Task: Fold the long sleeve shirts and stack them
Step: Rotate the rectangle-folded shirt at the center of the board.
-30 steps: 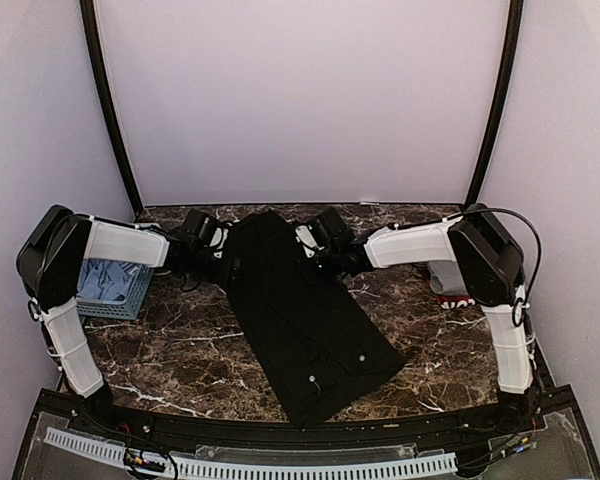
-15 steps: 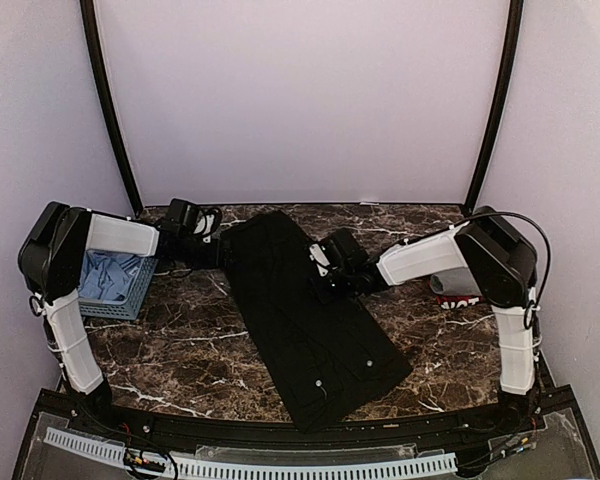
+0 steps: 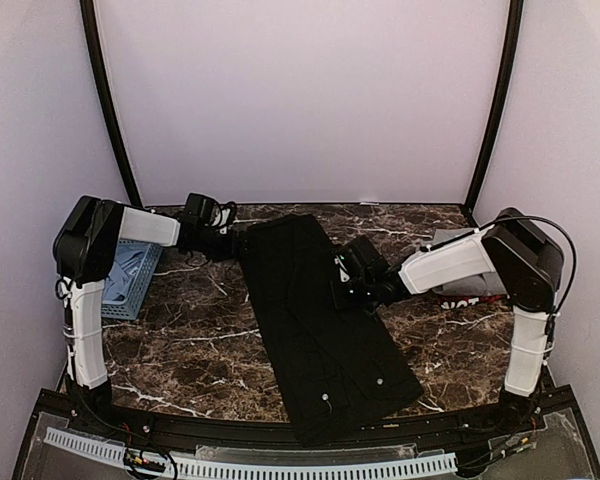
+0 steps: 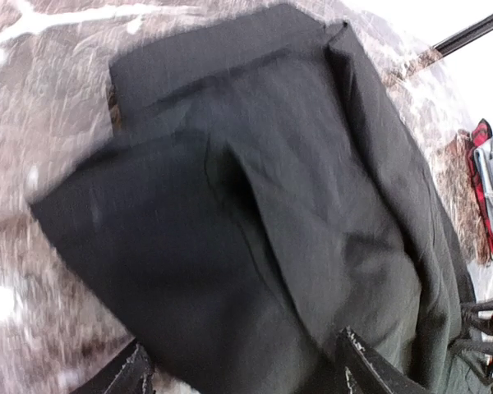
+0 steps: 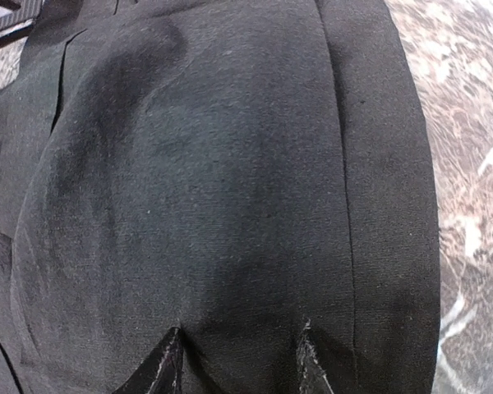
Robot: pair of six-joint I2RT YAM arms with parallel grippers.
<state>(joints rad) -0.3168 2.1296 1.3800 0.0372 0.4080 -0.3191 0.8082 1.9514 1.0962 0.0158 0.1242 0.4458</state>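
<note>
Diagonally across the marble table (image 3: 180, 340) we see the black shirt (image 3: 320, 330) lying spread out, from upper centre to lower centre of the frame. Our right gripper (image 5: 238, 359) presses on its cloth mid-frame; our left gripper (image 4: 246, 371) hovers wide open over its upper-left corner

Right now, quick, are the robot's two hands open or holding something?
Left gripper: open above the black shirt.
Right gripper: pressed into the black shirt; grip cannot be told.
</note>
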